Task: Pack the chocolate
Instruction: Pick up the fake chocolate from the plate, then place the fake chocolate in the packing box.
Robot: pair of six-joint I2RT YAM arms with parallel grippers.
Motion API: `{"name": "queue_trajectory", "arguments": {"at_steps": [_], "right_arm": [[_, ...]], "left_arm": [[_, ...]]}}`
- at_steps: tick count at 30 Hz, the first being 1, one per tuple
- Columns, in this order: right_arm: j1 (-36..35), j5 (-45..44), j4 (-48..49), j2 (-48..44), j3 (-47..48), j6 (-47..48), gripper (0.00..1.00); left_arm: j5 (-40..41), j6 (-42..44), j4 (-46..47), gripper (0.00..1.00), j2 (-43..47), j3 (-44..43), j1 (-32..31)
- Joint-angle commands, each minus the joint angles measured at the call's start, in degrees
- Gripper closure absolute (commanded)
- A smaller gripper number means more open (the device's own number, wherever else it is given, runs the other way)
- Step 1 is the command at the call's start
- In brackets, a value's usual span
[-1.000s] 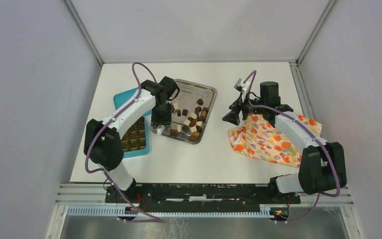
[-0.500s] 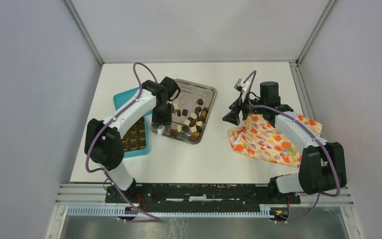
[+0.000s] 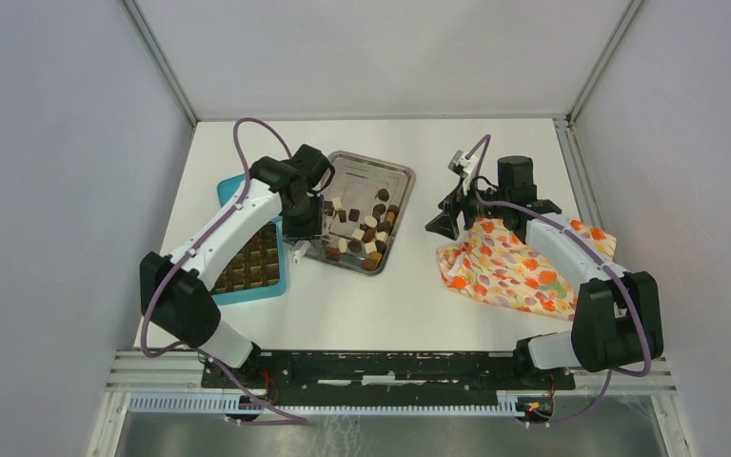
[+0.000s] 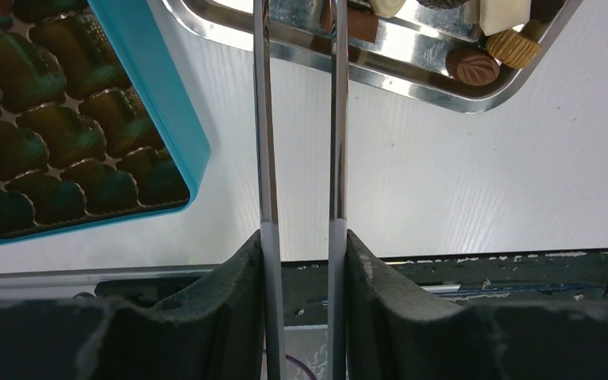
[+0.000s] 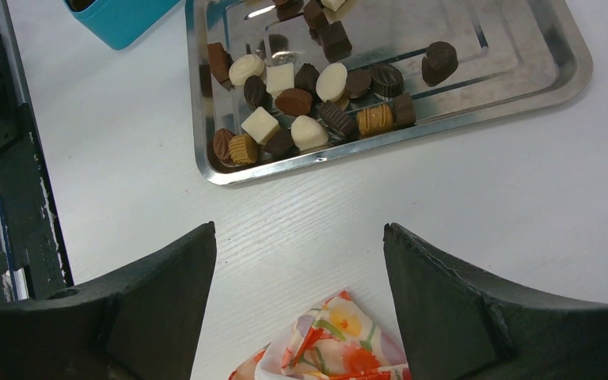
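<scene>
Table (image 3: pixel 390 305): white, and everything sits on it.
Cloth (image 3: pixel 509 267): orange floral, bunched up right under and behind the right gripper (image 5: pixel 298 237). It's not in play.
Box (image 4: pixel 166 103): teal, just left of the left gripper (image 3: pixel 305 249). The cups nearest it look empty.
Tray (image 5: pixel 507 39): steel. Its near rim is right at the left gripper's tips, and it's off to the left of the right gripper.
Right gripper: spread wide with nothing in it, hovering over bare table.
Left gripper: two long thin steel fingers (image 4: pixel 263 119) run parallel with a narrow gap. The tips run off the wrist view, so there's no telling if it's pinching a piece.
Chocolate (image 5: pixel 293 101): dark, mid-brown and white bites, heaped just ahead and right of the left gripper's tips, with a few loose ones further out.
Handling: probably light and stiff, but easy to scuff. It's smooth enough to squirt out of steel tips.
Grab spot: best bet looks like the flat opposite sides of a cube at the heap's edge, with a gentle squeeze.
</scene>
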State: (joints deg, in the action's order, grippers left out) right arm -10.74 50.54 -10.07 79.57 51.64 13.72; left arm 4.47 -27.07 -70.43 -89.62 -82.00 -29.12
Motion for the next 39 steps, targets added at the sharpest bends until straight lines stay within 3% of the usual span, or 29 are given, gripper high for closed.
{"name": "queue_trajectory", "arguments": {"at_steps": [1, 10, 19, 27, 33, 39], "right_arm": [[0.18, 1.31, 1.90, -0.23, 0.12, -0.18, 0.17], [0.11, 1.74, 2.14, 0.09, 0.04, -0.42, 0.17], [0.20, 1.84, 2.37, -0.12, -0.35, -0.36, 0.17], [0.19, 1.84, 2.24, -0.40, -0.47, -0.19, 0.17], [0.21, 1.93, 2.13, -0.64, -0.55, -0.01, 0.17], [0.21, 1.84, 1.99, -0.76, -0.48, 0.17, 0.17]], "left_arm": [[1.16, -1.18, -2.15, 0.98, 5.42, 0.45, -0.24], [5.79, -2.34, -7.91, 0.98, 11.76, 0.28, 2.96], [9.18, 2.41, -8.86, 0.98, 17.46, 4.16, 18.29], [14.27, 3.76, -5.92, 0.98, 17.77, 7.31, 25.83], [14.99, 5.11, -2.63, 0.97, 16.40, 7.98, 28.42], [13.92, 5.84, -1.03, 0.89, 14.09, 8.50, 29.04]]}}
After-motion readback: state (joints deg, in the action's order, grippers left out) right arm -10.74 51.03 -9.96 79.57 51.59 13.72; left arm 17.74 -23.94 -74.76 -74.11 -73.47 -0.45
